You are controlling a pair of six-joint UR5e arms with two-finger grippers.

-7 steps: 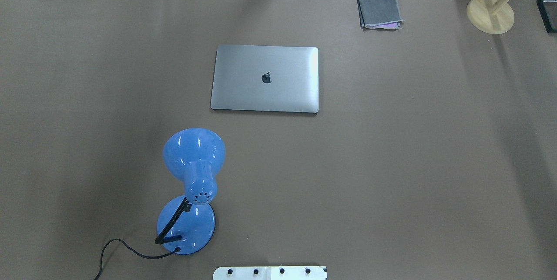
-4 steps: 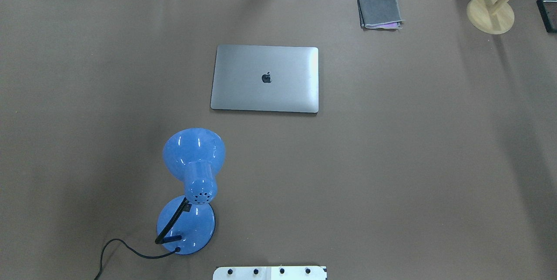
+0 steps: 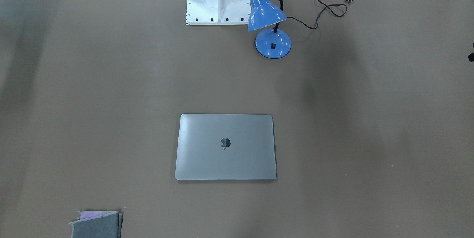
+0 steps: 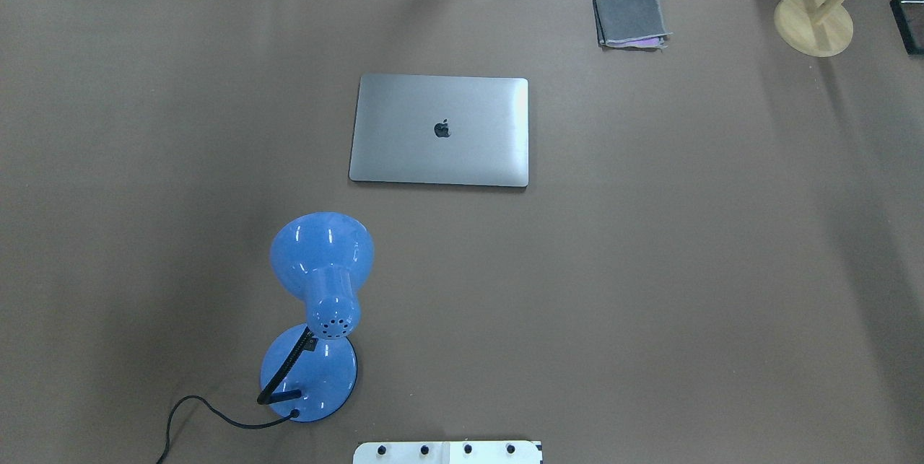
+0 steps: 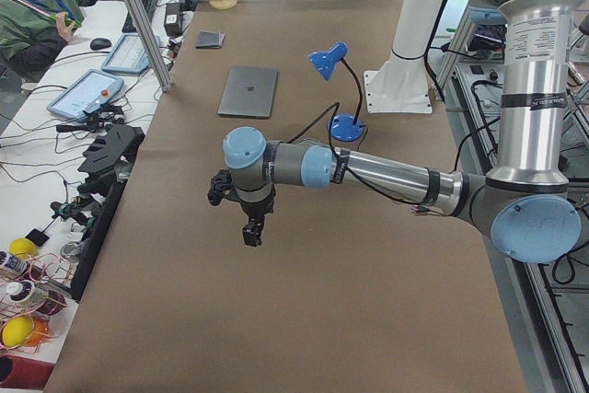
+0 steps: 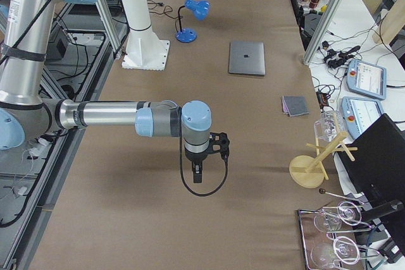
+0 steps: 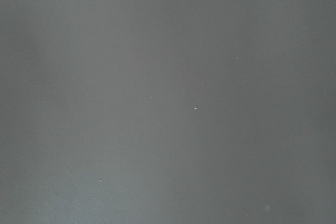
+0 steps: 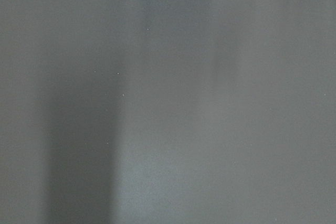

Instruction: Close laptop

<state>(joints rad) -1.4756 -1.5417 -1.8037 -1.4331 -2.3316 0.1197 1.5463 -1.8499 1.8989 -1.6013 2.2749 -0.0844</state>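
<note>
The laptop [image 4: 439, 130] lies shut and flat on the counter [image 4: 650, 269], grey lid up with a dark apple logo, and a blue lamp [image 4: 321, 262] stands at its 7 o'clock. The left claw [image 5: 251, 232] and the right claw [image 6: 197, 174] hang well apart from it; wide or narrow, I cannot tell.

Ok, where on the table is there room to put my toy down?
Lots of bare table on the robot's right, between the closed laptop and the near edge. Also on its left, beyond the blue lamp. It's busier at the far right corner, by the folded grey cloth and wooden stand.
</note>
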